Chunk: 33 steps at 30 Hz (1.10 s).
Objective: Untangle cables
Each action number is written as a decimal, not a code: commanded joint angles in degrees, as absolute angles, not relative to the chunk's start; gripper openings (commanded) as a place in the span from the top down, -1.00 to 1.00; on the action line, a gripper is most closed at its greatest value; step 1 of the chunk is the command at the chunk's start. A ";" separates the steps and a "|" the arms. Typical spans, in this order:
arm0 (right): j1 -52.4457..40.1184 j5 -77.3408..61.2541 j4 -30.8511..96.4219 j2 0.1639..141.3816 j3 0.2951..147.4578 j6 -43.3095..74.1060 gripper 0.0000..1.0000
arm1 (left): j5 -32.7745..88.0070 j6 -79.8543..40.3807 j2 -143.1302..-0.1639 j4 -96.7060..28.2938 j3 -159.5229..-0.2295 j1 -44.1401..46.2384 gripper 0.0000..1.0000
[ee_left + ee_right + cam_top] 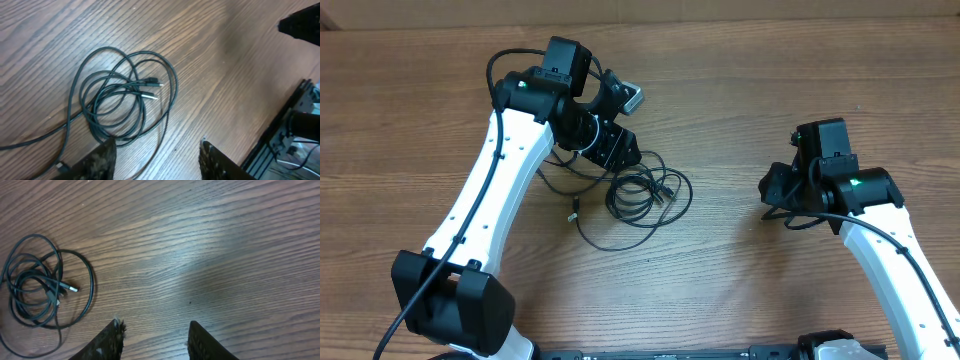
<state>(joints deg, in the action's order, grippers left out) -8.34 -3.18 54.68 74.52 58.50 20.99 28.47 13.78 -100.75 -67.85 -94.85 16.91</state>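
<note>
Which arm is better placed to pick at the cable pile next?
Left, most likely. The left gripper hangs open with the cables lying just ahead of it. The right gripper, also open, faces bare table, with the cables only at its view's far edge.

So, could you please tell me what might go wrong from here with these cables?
1. The cables lie in overlapping loops with the silver-tipped plugs inside the coil; pulling a loop might tighten the tangle.
2. The left gripper is open well above the coil; closing after lowering may pinch several strands together.
3. The right gripper hangs open over the table, apart from the coil, so nothing anchors the bundle and it may simply drag.
</note>
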 commanded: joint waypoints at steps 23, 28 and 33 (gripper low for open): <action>-8.12 -3.79 55.00 73.25 59.70 20.49 0.19 | 19.27 -1.78 -118.76 -70.37 -94.96 17.28 0.14; -8.12 -3.77 54.98 73.25 59.70 20.49 0.19 | 19.55 -1.78 -123.44 -72.38 -94.96 17.28 0.30; -8.12 -3.77 55.00 73.25 59.70 20.49 0.19 | 19.35 -1.78 -126.21 -72.84 -94.96 17.28 0.38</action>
<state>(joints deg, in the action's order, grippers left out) -8.34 -3.64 55.13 74.52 58.50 20.95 18.31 -1.39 -124.84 -72.64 -94.85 16.91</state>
